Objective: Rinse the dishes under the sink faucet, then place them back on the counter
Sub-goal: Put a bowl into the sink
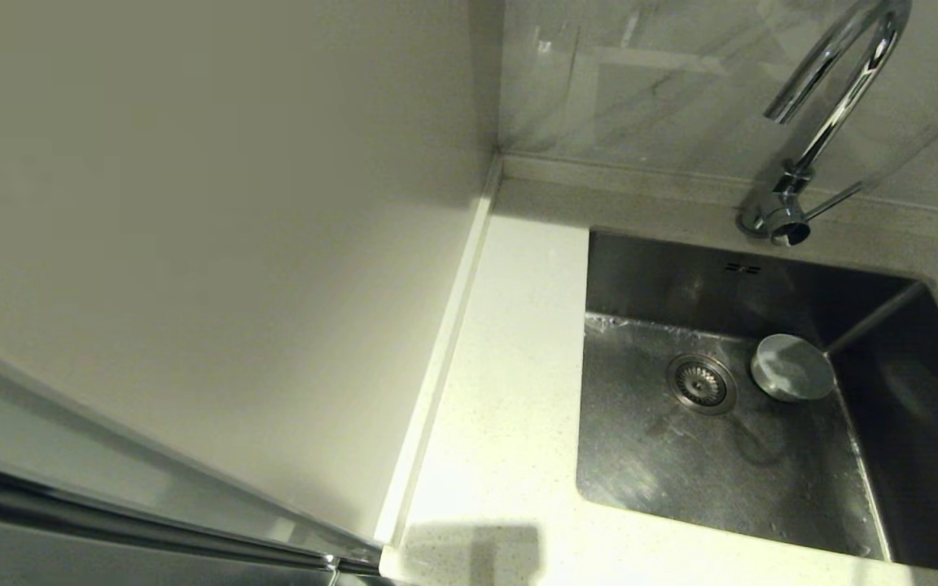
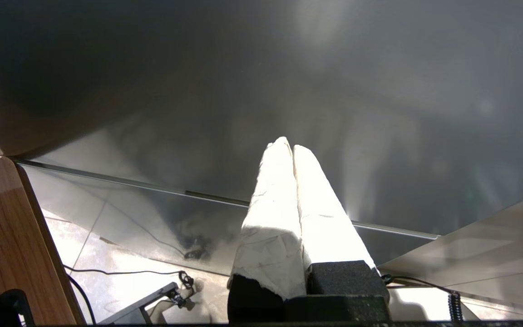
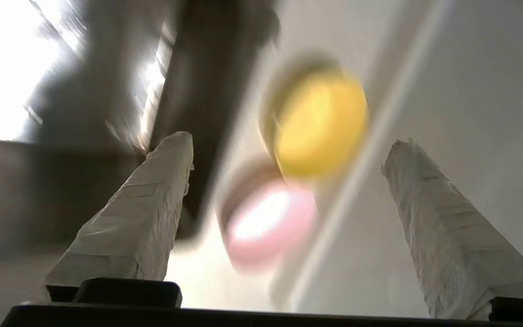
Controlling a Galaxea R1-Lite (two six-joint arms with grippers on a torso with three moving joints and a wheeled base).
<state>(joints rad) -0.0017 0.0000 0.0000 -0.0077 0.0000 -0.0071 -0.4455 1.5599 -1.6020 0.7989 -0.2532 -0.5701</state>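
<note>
Ahead of the right pincer [image 3: 288, 141], its fingers spread apart, sit the yellow bowl [image 3: 318, 125] and pink bowl [image 3: 268, 222]; the left pincer [image 2: 288, 147] is pressed together.

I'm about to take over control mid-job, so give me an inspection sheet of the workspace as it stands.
Surface: off-white speckled counter left of the sink.
Job's things: blue-grey bowl on the sink floor beside the drain strainer; yellow bowl and pink bowl seen blurred from the right wrist; faucet shows no water.
Clutter: nothing seen.
Grippers: left gripper shut, empty, away from the sink; right gripper open, empty, facing the two bowls.
Cables: black leads on the floor.
Surroundings: pale wall, wooden panel.
</note>
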